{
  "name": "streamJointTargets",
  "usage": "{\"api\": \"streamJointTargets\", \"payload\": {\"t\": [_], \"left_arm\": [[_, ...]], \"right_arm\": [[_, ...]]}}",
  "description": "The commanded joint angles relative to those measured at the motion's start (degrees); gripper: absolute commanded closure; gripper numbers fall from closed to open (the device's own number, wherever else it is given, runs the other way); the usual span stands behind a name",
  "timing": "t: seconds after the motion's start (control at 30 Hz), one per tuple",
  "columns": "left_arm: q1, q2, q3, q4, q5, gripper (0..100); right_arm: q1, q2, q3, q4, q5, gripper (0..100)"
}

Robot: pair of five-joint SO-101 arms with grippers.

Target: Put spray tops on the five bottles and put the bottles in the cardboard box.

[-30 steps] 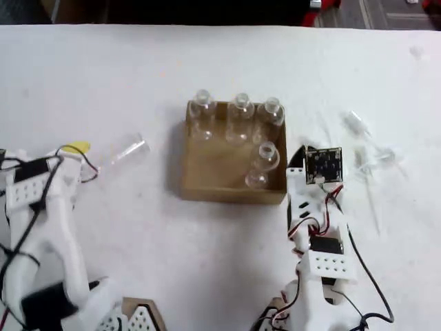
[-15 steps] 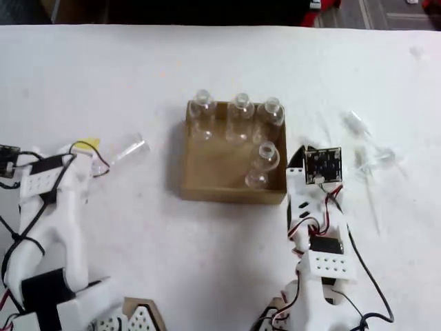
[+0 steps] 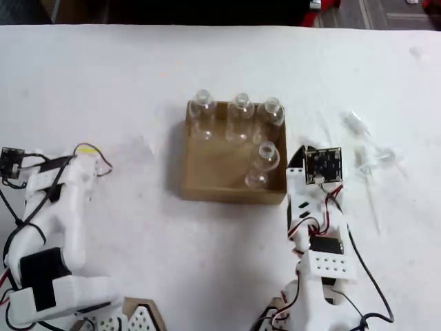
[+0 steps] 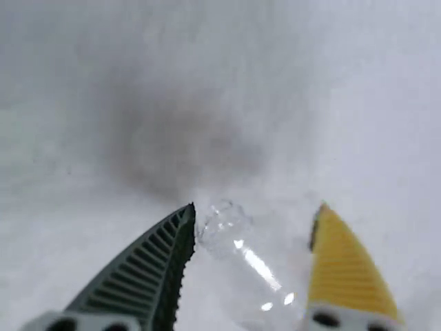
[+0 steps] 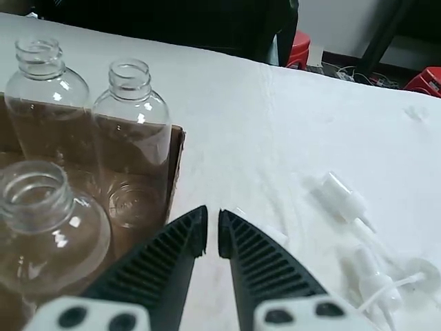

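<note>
Bottles (image 3: 241, 117), four, stand uncapped in the cardboard box (image 3: 207, 187) at frame centre; spray tops (image 3: 372, 158) lie unused at right. Spread left gripper (image 4: 256, 207) straddles the fifth bottle (image 4: 248, 262), perhaps touching it; right gripper (image 5: 212, 215) is pressed together, empty.

The left gripper (image 4: 255, 207) stands spread over a white table (image 4: 207, 83), its dark green ribbed finger (image 4: 138, 283) and yellow ribbed finger (image 4: 344, 269) well apart. A clear plastic bottle (image 4: 248, 258) lies between them, its open mouth just beside the dark fingertip.

A white table (image 3: 138, 62) stretches across, and a red stool (image 5: 422, 79) stands on the floor beyond its far edge.
</note>
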Motion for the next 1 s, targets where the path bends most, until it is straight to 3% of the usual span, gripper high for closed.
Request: {"api": "streamJointTargets", "payload": {"t": [0.0, 0.33, 0.47, 0.7, 0.83, 0.97], "left_arm": [[0.3, 0.1, -2.7, -0.8, 0.4, 96], [0.2, -0.1, -5.4, 0.5, 0.3, 93], [0.2, -0.1, -16.8, 13.4, -0.8, 93], [0.5, 0.4, -49.8, 44.5, -15.6, 93], [0.6, 0.4, -61.6, 49.5, -22.9, 92], [0.7, 0.5, -63.5, 49.5, -27.0, 92]], "right_arm": [[-0.4, 0.0, -0.4, -1.5, 0.6, 97.8], [-0.4, 0.0, -0.4, -1.5, 0.6, 97.8], [-0.4, 0.1, -0.4, -1.6, 0.6, 97.8], [-0.4, 0.0, -0.4, -1.6, 0.6, 97.8], [-0.4, 0.0, -0.4, -1.6, 0.6, 97.8], [-0.2, 0.0, -0.4, -1.6, 0.6, 97.8]]}}
